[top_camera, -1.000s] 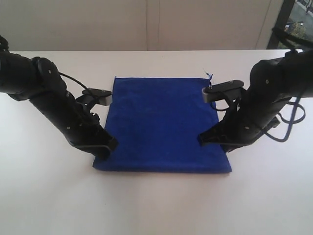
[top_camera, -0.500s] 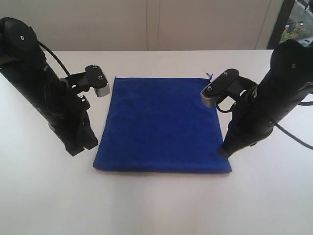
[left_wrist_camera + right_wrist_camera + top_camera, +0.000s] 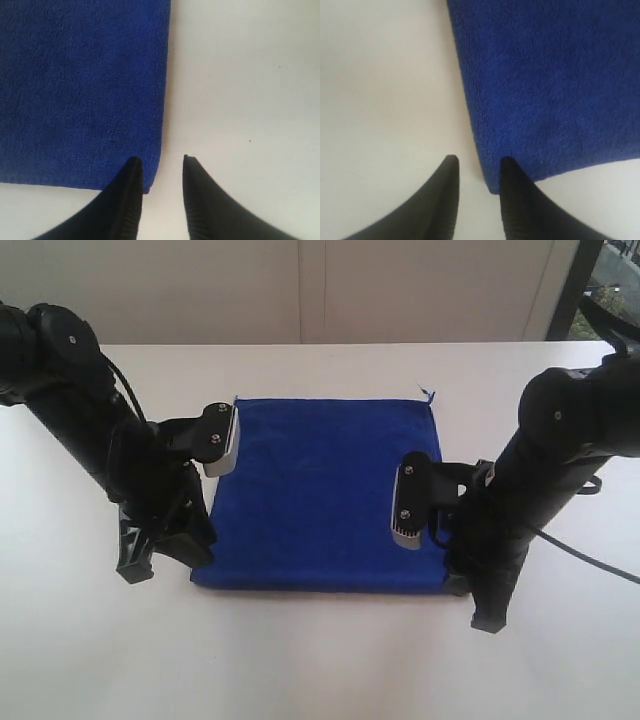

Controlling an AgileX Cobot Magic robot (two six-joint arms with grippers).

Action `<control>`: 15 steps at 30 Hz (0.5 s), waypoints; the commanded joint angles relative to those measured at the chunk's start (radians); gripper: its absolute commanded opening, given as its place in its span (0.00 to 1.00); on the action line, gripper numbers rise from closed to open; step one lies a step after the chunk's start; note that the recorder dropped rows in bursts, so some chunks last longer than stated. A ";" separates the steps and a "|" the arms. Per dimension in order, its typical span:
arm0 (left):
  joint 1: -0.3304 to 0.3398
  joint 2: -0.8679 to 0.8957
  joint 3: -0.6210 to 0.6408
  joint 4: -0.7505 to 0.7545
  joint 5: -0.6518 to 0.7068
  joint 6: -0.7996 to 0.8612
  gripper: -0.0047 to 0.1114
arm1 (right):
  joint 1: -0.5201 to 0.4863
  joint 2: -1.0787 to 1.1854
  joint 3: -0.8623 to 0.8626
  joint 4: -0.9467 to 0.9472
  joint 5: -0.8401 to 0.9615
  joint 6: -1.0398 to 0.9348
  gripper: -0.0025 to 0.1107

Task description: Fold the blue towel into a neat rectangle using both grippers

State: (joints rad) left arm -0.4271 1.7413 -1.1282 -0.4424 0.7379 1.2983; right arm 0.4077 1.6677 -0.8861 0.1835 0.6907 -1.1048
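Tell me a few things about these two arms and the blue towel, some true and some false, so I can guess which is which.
1. The towel lies flat on the table. True.
2. The left pincer and the right pincer are both open. True.
3. The left pincer grips the towel's middle. False: it straddles the towel's side edge at a corner and grips nothing.
4. Both pincers are at the corners next to the thread tag. False: in the exterior view the tag is at a far corner, while the pincers are at the two near corners.
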 commanded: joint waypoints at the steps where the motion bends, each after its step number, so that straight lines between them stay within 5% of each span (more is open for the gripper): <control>1: -0.003 -0.003 0.000 -0.011 0.009 0.072 0.35 | 0.000 0.000 0.004 0.003 -0.021 -0.083 0.27; 8: -0.003 0.003 0.000 -0.005 -0.014 0.092 0.46 | 0.000 0.000 0.004 0.003 -0.033 -0.103 0.27; 15: -0.003 0.056 0.000 -0.005 -0.012 0.092 0.47 | 0.000 0.000 0.004 -0.031 -0.058 -0.102 0.33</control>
State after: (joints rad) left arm -0.4271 1.7823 -1.1282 -0.4424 0.7048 1.3841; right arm 0.4077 1.6677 -0.8861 0.1738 0.6410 -1.1949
